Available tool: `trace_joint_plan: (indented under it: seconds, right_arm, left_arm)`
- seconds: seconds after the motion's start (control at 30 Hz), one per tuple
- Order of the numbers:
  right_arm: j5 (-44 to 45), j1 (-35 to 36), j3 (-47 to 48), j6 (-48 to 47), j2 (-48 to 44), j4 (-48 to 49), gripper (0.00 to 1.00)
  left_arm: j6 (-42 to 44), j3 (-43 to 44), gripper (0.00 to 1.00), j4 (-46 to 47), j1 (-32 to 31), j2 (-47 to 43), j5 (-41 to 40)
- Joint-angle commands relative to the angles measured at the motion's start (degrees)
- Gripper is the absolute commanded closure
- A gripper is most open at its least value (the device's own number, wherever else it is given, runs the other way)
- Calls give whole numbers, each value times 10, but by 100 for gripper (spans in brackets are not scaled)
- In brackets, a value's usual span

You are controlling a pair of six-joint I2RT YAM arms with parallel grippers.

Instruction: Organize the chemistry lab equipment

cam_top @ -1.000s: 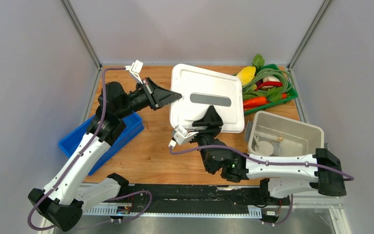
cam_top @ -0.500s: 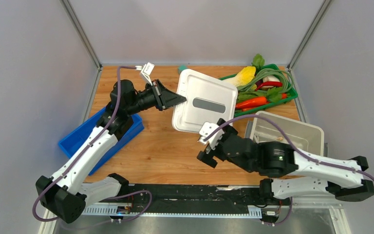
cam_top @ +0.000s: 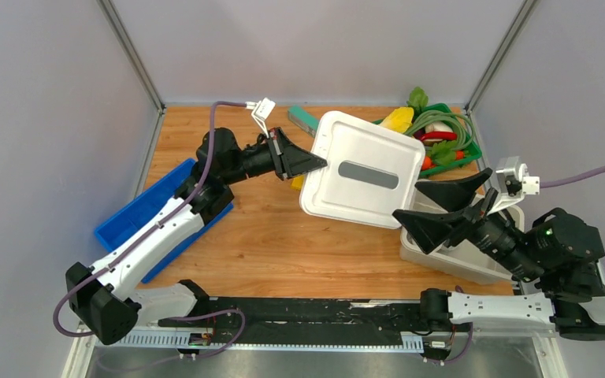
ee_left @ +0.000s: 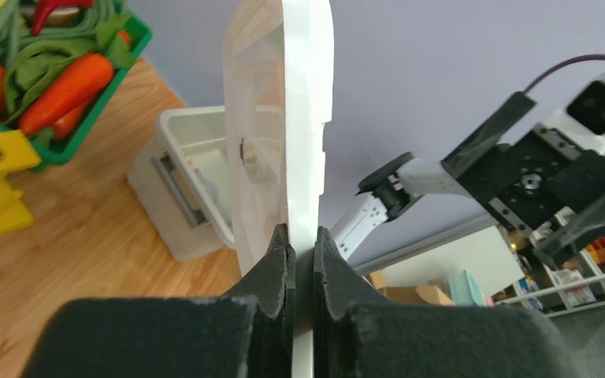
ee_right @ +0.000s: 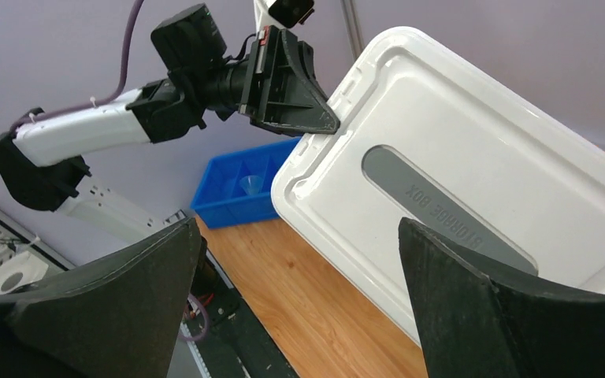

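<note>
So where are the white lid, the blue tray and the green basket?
white lid [cam_top: 366, 174], top view, grey label at its middle.
blue tray [cam_top: 122, 224], top view, its left end.
green basket [cam_top: 473, 151], top view, right rim.

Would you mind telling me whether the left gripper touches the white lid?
Touching: the left wrist view shows the left gripper clamped on the white lid.

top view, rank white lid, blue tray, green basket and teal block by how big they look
1. white lid
2. blue tray, partly under the left arm
3. green basket, partly behind the lid, so its place against the tray is unsure
4. teal block
</note>
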Motion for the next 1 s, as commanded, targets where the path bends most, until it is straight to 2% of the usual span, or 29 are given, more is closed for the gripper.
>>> trace_joint_plan:
  seconds: [0.0, 0.23, 0.57, 0.77, 0.97]
  right_arm:
    - [51, 2, -11, 16, -9, 37, 0]
    - [66, 2, 4, 17, -22, 42, 0]
    - [67, 2, 21, 12, -18, 28, 0]
    - [82, 2, 21, 10, -17, 6, 0]
    - [96, 2, 20, 10, -38, 6, 0]
  left_arm:
    - [-65, 29, 100, 155, -26, 19, -16]
    - [-140, 31, 100, 298, -86, 107, -58]
    - [-282, 131, 100, 491, -157, 339, -70]
    - [-313, 201, 100, 520, -189, 442, -70]
    - [-323, 214, 100, 526, -211, 489, -94]
